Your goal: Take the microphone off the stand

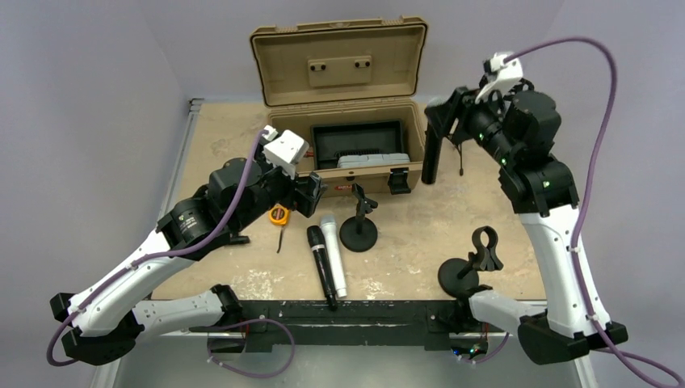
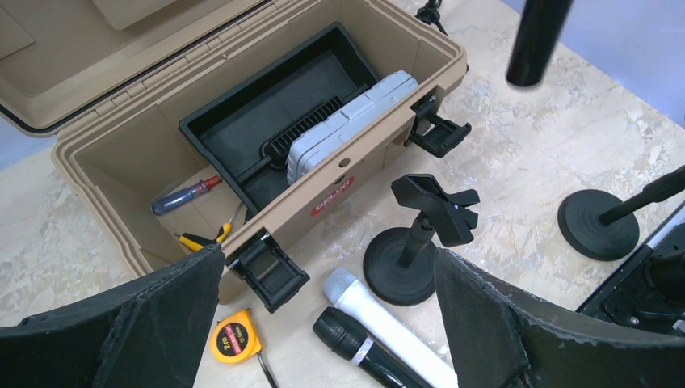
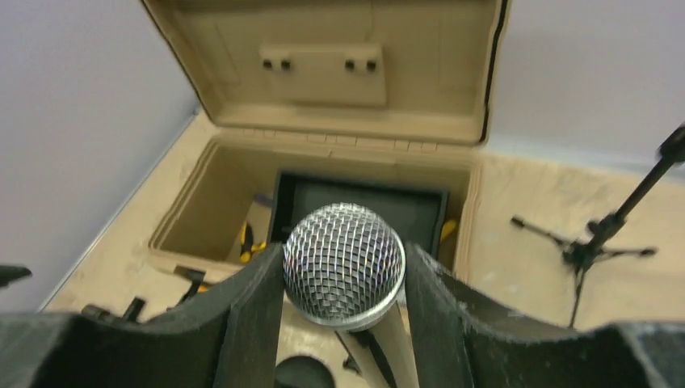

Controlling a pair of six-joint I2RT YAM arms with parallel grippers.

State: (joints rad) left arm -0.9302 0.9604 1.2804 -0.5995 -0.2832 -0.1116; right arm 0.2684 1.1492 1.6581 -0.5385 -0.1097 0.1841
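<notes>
My right gripper (image 1: 450, 111) is shut on a black microphone (image 1: 430, 153) with a silver mesh head (image 3: 343, 242) and holds it upright in the air beside the case's right end, clear of both stands. In the right wrist view the gripper (image 3: 346, 271) clamps it just below the head. Its handle tip also shows in the left wrist view (image 2: 537, 40). The stand (image 1: 472, 260) at the front right has an empty clip. A second stand (image 1: 358, 224) in the middle is empty too. My left gripper (image 1: 311, 194) is open and empty, hovering over the table (image 2: 327, 257).
A white microphone (image 1: 333, 252) and a black one (image 1: 321, 263) lie side by side near the front edge. A yellow tape measure (image 2: 236, 338) lies left of them. The open tan case (image 1: 347, 113) holds a tray, a grey box, a screwdriver and pliers. A small tripod (image 3: 598, 242) stands right of the case.
</notes>
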